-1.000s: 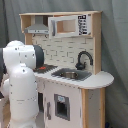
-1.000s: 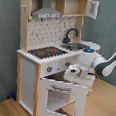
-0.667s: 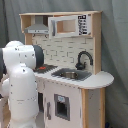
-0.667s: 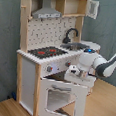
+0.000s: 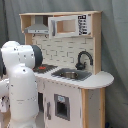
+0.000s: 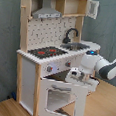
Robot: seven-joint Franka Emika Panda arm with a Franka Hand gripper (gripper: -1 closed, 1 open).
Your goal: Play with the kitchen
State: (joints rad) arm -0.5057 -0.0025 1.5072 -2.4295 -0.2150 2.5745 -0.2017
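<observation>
The kitchen [image 6: 49, 58] stands tall on the floor, its front facing the second exterior view's right and near side. Its oven door [image 6: 60, 97] hangs open, tipped forward. The arm [image 6: 106, 68] reaches in from the second exterior view's right. The gripper [image 6: 72, 74] sits at the door's top edge. I cannot tell if the jaws are clenched. In the first exterior view, the arm [image 5: 22, 80] hides the kitchen's left side.

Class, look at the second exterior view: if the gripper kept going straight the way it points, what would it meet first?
Probably the top edge of the open oven door; the gripper points down toward it, though depth is unclear.
</observation>
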